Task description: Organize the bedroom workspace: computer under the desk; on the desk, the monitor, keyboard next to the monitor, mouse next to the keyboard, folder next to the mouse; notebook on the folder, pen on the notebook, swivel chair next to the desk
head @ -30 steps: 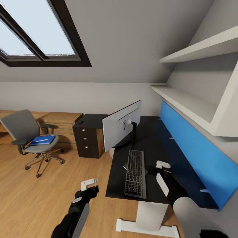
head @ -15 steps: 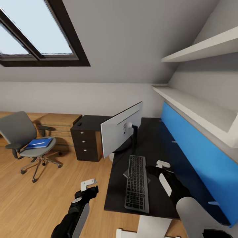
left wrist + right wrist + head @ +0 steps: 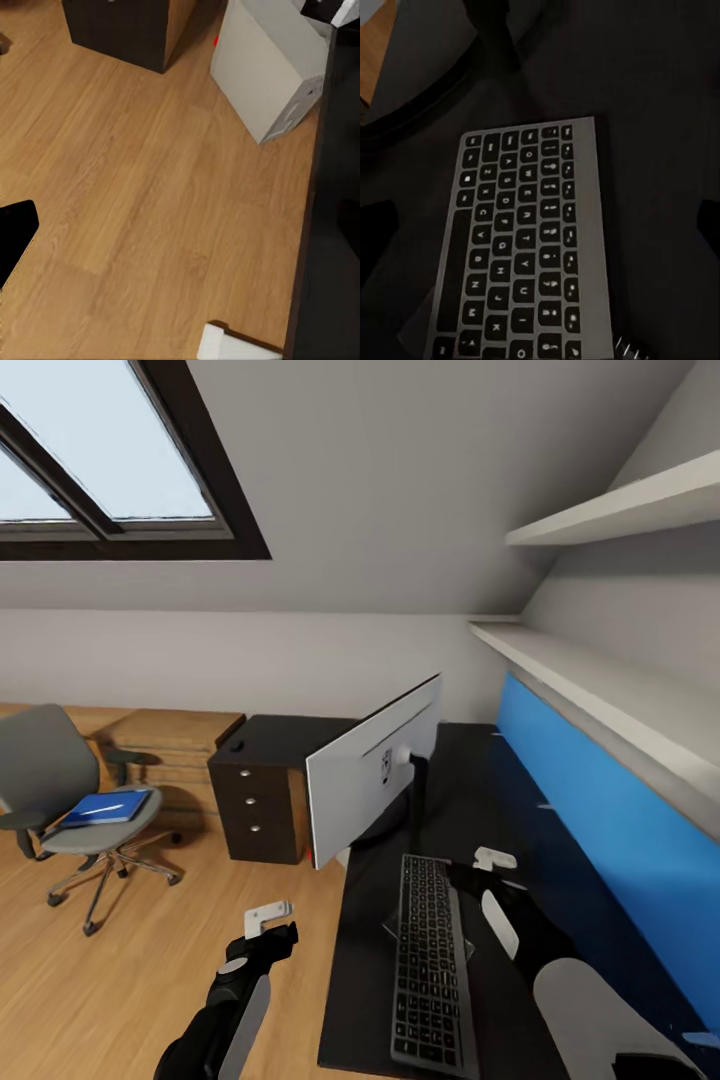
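Keyboard lies on my desk before the monitor, its near end cut off. My right gripper hovers beside it and my left gripper over floor; I cannot tell either's jaw state. Folder sits on the swivel chair.

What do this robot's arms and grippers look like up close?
Both arms are glossy black with pale grey-white panels. The left gripper ends in a white bracket-like finger piece on a black wrist. The right gripper has similar white finger pieces, and its forearm widens into a rounded grey casing.
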Motion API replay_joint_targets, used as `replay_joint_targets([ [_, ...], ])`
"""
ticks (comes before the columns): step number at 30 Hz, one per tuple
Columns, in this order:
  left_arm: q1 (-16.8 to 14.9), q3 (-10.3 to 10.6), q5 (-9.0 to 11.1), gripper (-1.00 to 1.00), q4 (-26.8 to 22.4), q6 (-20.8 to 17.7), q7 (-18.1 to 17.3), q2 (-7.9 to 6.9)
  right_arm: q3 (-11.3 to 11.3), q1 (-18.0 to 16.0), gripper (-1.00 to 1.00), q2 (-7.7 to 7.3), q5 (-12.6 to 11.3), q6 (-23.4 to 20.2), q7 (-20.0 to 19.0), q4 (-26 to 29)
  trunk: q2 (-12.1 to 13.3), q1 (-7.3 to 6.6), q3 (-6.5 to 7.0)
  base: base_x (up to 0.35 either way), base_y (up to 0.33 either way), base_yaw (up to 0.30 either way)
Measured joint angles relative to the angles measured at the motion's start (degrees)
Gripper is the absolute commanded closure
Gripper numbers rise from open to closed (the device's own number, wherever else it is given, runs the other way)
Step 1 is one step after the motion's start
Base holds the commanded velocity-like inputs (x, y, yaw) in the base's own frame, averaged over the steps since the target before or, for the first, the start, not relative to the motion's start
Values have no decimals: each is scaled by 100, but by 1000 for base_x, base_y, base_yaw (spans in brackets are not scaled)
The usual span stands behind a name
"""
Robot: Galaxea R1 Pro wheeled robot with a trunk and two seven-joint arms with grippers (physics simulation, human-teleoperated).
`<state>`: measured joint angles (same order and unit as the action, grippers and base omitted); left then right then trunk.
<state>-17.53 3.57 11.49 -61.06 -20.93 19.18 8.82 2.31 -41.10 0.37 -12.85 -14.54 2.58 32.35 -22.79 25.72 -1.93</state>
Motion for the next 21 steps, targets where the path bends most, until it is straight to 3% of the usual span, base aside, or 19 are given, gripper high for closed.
replay_joint_targets([
  [10, 0, -12, 10, -100, -262, -7, 0, -3, -95, -4, -100, 3, 322, 326, 26, -450, 1, 2, 0, 99, 86, 0],
  [14, 0, -22, 151, -100, -593, -25, 0, -3, -95, -8, -100, 3, 356, 353, 39, -540, -78, 46, -35, 5, 4, 0],
  [15, 0, -28, 365, -100, -700, -33, 3, -7, -95, -9, -100, 3, 377, 358, 50, -560, -118, 68, -53, 2, 1, 0],
  [16, 0, -29, 419, -100, -717, -36, 4, -8, -95, -9, -100, 3, 385, 357, 55, -565, -158, 90, -71, 1, 1, 0],
  [21, 0, -33, 547, -100, -760, -42, 7, -11, -94, -9, -100, 3, 423, 352, 117, -593, -360, 200, -162, 0, 0, 0],
])
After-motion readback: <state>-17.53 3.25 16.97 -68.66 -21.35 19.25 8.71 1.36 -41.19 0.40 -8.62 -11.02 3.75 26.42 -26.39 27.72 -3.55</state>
